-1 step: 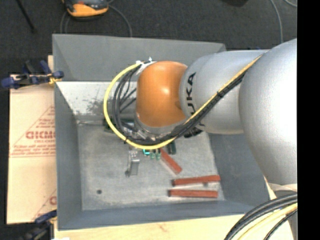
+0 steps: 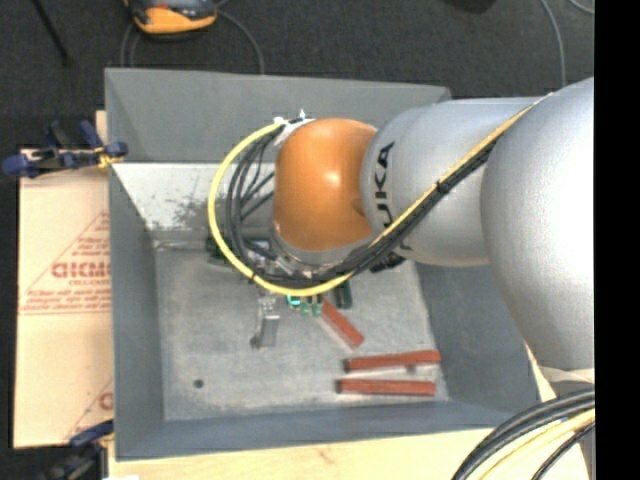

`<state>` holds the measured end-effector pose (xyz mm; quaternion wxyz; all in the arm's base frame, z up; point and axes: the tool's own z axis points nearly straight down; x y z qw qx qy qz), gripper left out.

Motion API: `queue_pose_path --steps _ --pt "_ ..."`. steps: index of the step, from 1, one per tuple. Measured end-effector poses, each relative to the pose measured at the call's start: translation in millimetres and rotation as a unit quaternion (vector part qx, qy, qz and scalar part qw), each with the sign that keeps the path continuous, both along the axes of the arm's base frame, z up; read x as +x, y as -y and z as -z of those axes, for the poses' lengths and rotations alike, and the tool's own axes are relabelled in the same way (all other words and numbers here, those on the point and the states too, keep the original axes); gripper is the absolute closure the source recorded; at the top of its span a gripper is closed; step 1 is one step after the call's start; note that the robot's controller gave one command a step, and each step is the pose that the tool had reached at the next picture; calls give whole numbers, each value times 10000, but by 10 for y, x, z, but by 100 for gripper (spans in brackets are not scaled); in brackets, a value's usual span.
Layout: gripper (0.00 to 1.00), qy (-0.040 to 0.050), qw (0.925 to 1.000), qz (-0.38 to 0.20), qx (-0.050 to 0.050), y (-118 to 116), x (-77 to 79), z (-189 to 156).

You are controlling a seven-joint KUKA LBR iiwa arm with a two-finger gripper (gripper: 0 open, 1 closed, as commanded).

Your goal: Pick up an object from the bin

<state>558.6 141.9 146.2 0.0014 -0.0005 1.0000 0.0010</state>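
gripper [image 2: 265, 328] low over bin floor [image 2: 200, 318], near slanted red-brown bar [image 2: 342, 325].

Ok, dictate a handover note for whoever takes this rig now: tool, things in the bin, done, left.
Tool: down in the grey metal bin, left of centre; open or shut unclear.
Things: tilted reddish-brown flat strip just right of it; two level reddish-brown strips toward the view's lower right.
Done: nothing visibly lifted.
Left: grasp one thing, raise it.
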Motion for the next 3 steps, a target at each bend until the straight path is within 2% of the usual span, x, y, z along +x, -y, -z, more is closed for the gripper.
queue_pose_path --steps 1,2,3 --pt "0 3 9998 -221 -6 509 62 -189" --pt "0 55 9984 -555 -20 743 206 193" --pt "0 -18 9997 -224 -6 910 157 517"
